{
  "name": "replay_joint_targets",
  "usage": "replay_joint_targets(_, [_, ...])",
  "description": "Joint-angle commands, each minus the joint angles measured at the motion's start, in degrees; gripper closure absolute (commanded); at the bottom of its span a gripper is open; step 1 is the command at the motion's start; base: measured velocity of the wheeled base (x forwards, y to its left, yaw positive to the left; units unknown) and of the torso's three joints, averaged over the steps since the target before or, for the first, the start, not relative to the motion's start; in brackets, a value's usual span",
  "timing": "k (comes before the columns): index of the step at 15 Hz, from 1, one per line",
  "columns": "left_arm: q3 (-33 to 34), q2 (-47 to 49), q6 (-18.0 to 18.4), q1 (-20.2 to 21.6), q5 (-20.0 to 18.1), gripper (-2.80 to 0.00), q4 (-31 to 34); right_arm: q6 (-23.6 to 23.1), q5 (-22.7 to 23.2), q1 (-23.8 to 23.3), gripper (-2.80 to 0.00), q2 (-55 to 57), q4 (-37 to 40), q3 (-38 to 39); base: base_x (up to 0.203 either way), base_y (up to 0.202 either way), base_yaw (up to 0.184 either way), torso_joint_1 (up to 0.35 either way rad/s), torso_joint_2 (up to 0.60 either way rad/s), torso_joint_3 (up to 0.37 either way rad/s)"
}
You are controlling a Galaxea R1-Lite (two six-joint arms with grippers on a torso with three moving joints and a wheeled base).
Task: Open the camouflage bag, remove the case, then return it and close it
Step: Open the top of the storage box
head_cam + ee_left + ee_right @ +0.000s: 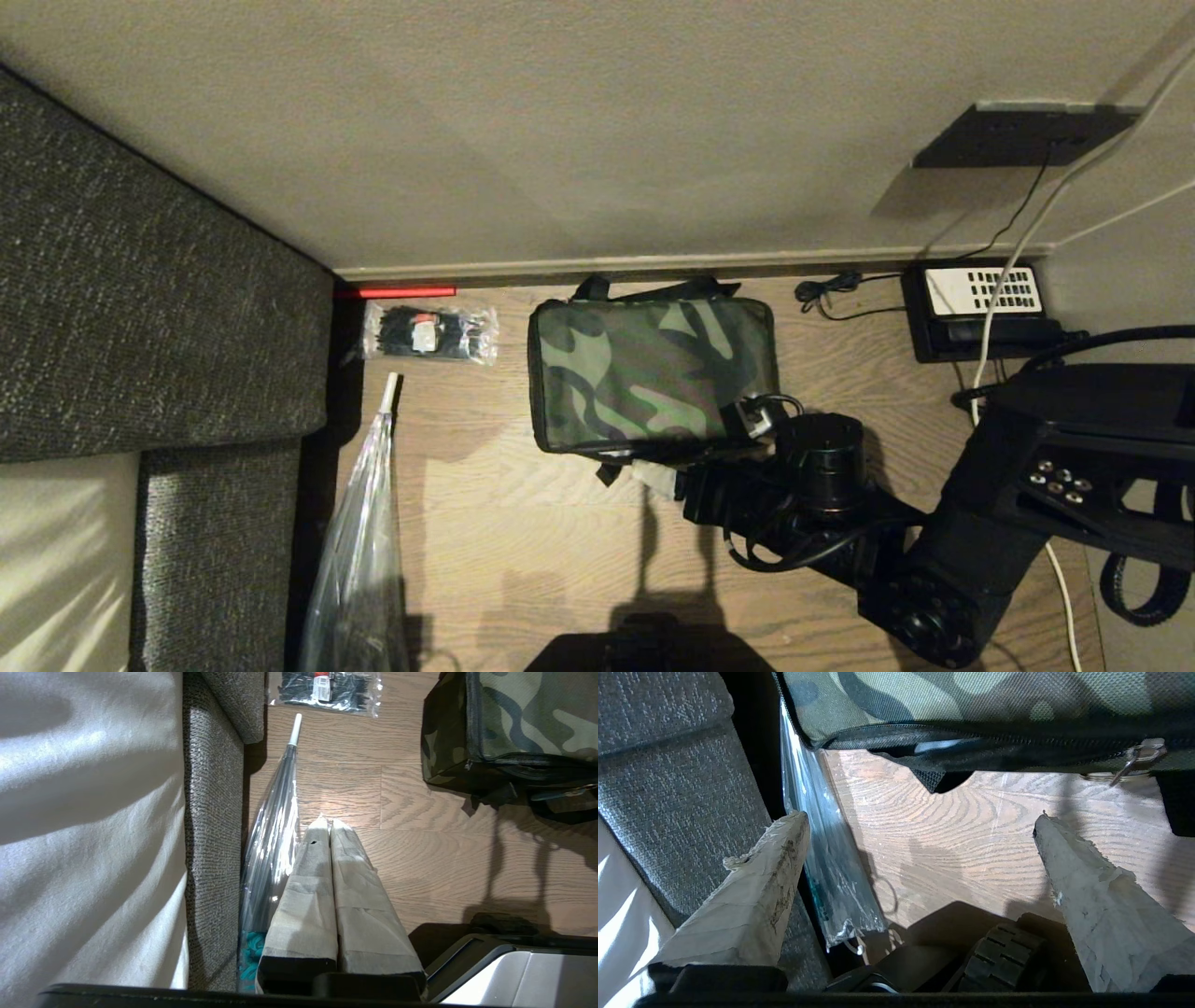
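Bag (652,373): on floor (523,541), against wall, lid down, zip (971,735) shut where visible; case not seen, whether already out and back cannot be told. Right gripper (920,826): just beside bag's near edge, jaws spread wide, empty. Left gripper (327,826): parked well apart from bag, clenched on nothing. Legible writing: none.

You see the wooden floor (523,523); the camouflage bag (649,373) lies centre, a cable-tie packet (429,333) at ten o'clock, a telephone (980,313) at two o'clock.

grey sofa (140,308), cable-tie packet (429,333), folded umbrella (359,551)
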Motion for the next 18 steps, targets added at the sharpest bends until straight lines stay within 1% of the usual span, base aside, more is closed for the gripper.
replay_joint_targets(1, [0.2,0.0,0.0,0.0,0.0,0.00,0.0,-0.2,-0.1,0.4,-2.80,0.8,-0.7,-0.4,0.000,0.000,0.000,0.000,0.00,0.000])
replay_joint_targets(2, [0.2,-0.1,0.0,0.0,0.0,0.00,0.0,-0.8,-0.2,0.5,-2.80,1.6,-1.7,-0.4,0.000,0.000,0.000,0.000,0.00,0.000])
replay_joint_targets(9, [0.2,0.0,0.0,0.0,0.0,0.00,0.0,-1.2,-0.2,0.3,-2.80,1.8,-1.8,-0.3,0.000,0.000,0.000,0.000,0.00,0.000])
replay_joint_targets(10, [0.2,0.0,0.0,0.0,0.0,0.00,0.0,-4.6,-0.2,-1.2,-2.80,3.2,-2.0,-0.2,0.000,0.000,0.000,0.000,0.00,0.000])
replay_joint_targets(11, [0.2,0.0,0.0,0.0,0.0,0.00,0.0,-9.5,-0.2,-3.2,-2.80,6.1,-2.2,0.0,0.000,0.000,0.000,0.000,0.00,0.000])
replay_joint_targets(12, [0.2,0.0,0.0,0.0,0.0,0.00,0.0,-12.6,-0.3,-4.8,-2.80,7.6,-2.4,0.1,0.000,0.000,0.000,0.000,0.00,0.000])
replay_joint_targets(13, [0.2,0.0,0.0,0.0,0.0,0.00,0.0,-13.8,-0.4,-5.7,-2.80,8.4,-2.5,0.0,0.000,0.000,0.000,0.000,0.00,0.000])
replay_joint_targets(18, [0.2,-0.1,0.0,0.0,0.0,0.00,0.0,-13.9,-0.4,-5.7,-2.80,8.4,-2.5,0.0,0.000,0.000,0.000,0.000,0.00,0.000])
